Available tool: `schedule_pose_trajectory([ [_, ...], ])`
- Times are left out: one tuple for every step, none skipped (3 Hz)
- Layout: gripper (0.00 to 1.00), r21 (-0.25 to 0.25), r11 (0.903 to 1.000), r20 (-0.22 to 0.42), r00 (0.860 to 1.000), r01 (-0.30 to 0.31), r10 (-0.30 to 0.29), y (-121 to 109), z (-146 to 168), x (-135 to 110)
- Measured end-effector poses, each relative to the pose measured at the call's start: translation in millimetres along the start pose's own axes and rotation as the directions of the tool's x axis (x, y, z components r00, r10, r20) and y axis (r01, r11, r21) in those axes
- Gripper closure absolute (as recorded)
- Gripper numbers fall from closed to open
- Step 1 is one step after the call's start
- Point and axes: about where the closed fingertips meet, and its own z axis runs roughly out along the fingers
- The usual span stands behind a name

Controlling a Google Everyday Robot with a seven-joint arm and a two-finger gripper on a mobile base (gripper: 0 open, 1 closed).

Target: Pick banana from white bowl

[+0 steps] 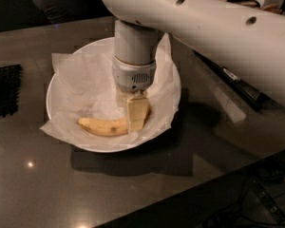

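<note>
The banana point(102, 126) lies in the near part of the white bowl point(48, 100), on the crinkled paper point(80, 77) that lines it, with its curve opening towards the far side. The bowl sits on a dark, glossy worktop point(47, 184). The white arm point(204, 27) reaches in from the right and points the pincer point(136, 123) straight down into the bowl, at the banana's right end, which it partly hides. Whether the pincer has closed on the fruit I cannot tell. A black mesh mat point(4, 90) lies at the left edge, well apart from the bowl.
</note>
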Motion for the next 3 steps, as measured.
schedule_pose_trajectory([
  [0.34,-0.023,0.9997,0.001,1.0,-0.006,0.006,-1.6,9.3,1.9],
  [0.34,-0.03,0.9995,-0.011,1.0,0.004,-0.004,-11.2,10.9,3.2],
  [0.46,-0.056,0.9984,-0.006,1.0,0.005,-0.005,-18.1,20.4,4.3],
])
